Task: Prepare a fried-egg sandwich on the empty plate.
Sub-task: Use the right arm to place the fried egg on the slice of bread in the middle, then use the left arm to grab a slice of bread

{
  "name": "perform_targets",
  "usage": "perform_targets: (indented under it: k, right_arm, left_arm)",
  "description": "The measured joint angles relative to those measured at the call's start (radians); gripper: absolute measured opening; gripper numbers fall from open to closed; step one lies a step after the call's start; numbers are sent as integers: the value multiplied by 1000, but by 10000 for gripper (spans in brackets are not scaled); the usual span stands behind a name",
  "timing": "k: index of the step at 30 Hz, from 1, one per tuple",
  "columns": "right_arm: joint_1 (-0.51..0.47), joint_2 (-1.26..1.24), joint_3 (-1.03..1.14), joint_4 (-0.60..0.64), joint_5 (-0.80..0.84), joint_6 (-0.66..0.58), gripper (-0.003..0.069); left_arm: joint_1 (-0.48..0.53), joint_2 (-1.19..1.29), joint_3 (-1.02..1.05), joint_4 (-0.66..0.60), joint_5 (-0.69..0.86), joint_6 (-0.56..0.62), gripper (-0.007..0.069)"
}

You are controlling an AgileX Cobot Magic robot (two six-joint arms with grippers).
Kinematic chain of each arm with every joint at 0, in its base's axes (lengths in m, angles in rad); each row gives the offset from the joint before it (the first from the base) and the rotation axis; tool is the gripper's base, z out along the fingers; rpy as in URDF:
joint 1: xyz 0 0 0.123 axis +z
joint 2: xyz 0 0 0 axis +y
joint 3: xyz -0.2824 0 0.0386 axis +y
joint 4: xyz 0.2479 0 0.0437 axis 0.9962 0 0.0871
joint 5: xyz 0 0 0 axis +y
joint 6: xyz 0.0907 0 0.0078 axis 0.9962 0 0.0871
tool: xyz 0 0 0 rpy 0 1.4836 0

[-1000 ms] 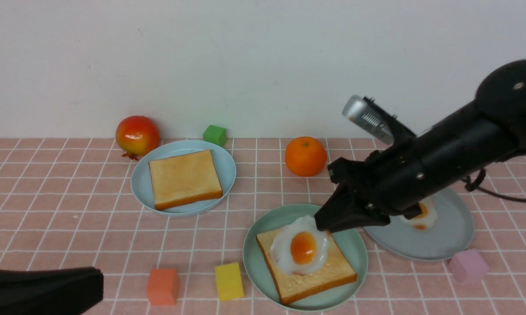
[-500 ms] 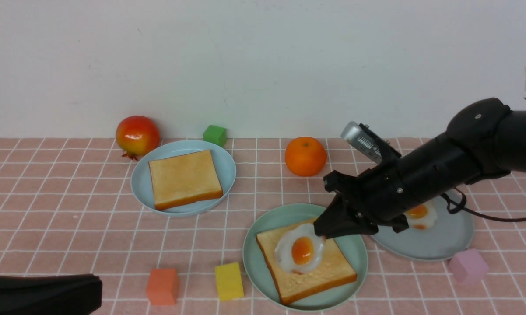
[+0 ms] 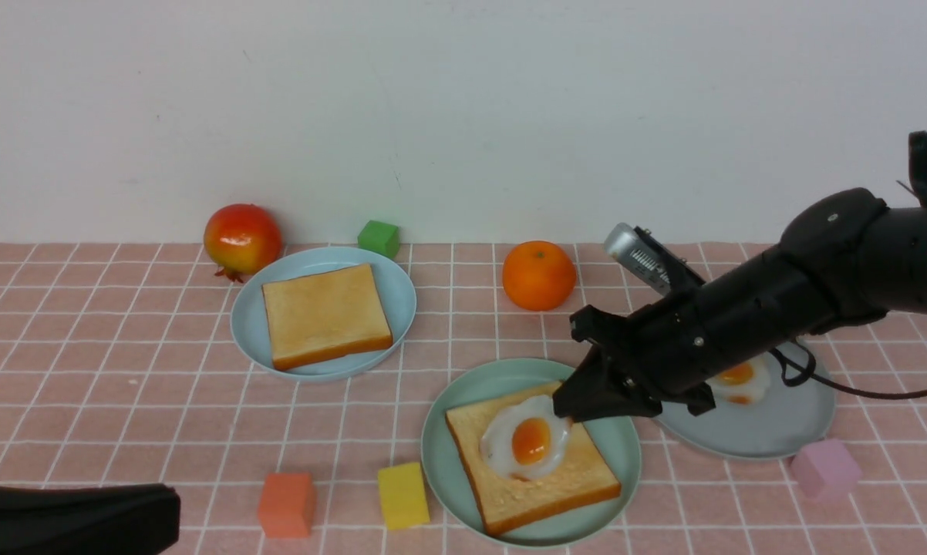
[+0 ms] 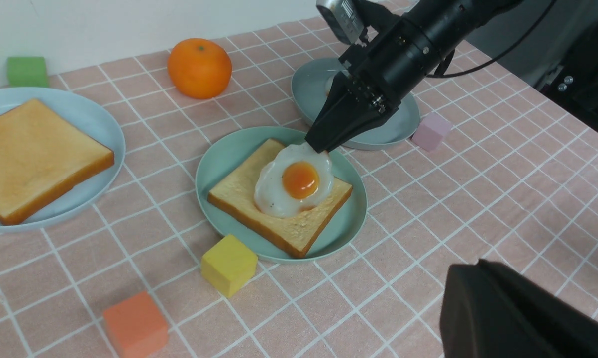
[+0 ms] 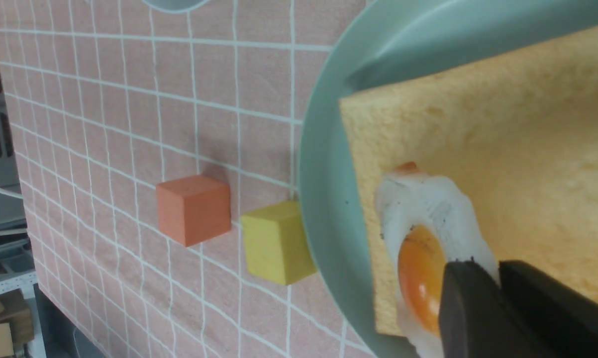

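The mint-green plate (image 3: 448,470) sits near the front centre with a toast slice (image 3: 556,482) on it. The fried egg (image 3: 524,445) hangs tilted, its lower edge at that toast. My right gripper (image 3: 565,412) is shut on the far edge of the egg's white, low over the toast; this shows too in the left wrist view (image 4: 315,147) and right wrist view (image 5: 495,271). A second toast slice (image 3: 325,314) lies on the light-blue plate (image 3: 402,297) at the back left. My left gripper (image 3: 172,510) is raised at the front left, its jaws together and empty.
A grey plate (image 3: 772,432) with the smaller egg (image 3: 737,379) is at the right, under my right arm. An orange (image 3: 539,275), a pomegranate (image 3: 242,239) and a green cube (image 3: 379,237) stand at the back. Orange (image 3: 286,505), yellow (image 3: 402,495) and pink (image 3: 824,468) cubes lie near the front.
My right gripper has come down and lowered the tilted fried egg to the toast. The plate and toast have shifted slightly left. The left arm has not moved.
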Motion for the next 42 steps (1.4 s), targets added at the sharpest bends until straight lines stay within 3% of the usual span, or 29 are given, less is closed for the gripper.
perform_targets:
  k: [8,15,16,20,23,27,29,30,31,32,34,36,39,42]
  right_arm:
    - [0,3,0,-3,-2,0,104]
    - [0,3,0,-53,2,1,356]
    - [0,1,0,-73,4,8,421]
    - [0,-24,0,-127,5,41,511]
    - [0,-65,0,-187,9,73,526]
    - [0,-202,0,-375,84,178,471]
    - [0,-283,0,-494,160,244,398]
    - [0,-355,2,-571,207,281,328]
    - [0,-366,2,-580,222,292,318]
    - [0,-456,10,-637,270,328,239]
    - [0,-515,18,-672,301,347,168]
    - [0,-671,39,-715,348,373,30]
    - [0,-792,43,-737,373,377,-3]
    - [2,-938,42,-764,414,372,3]
  left_arm:
    - [0,0,0,0,0,-2,12]
    - [0,0,0,-2,-2,-3,12]
    - [0,0,0,-2,-3,-3,12]
    - [0,0,0,-2,-8,-3,12]
    - [0,0,0,-2,-20,-3,12]
    - [0,30,-3,-3,-9,-22,12]
    - [0,87,-21,10,24,-41,12]
    - [0,152,-50,36,57,-48,12]
    - [0,163,-50,40,57,-48,12]
    - [0,257,-106,89,101,-52,12]
    - [0,324,-144,126,123,-53,12]
    - [37,525,-260,202,158,-44,12]
    - [120,668,-344,182,172,5,12]
    - [274,882,-476,10,207,203,12]
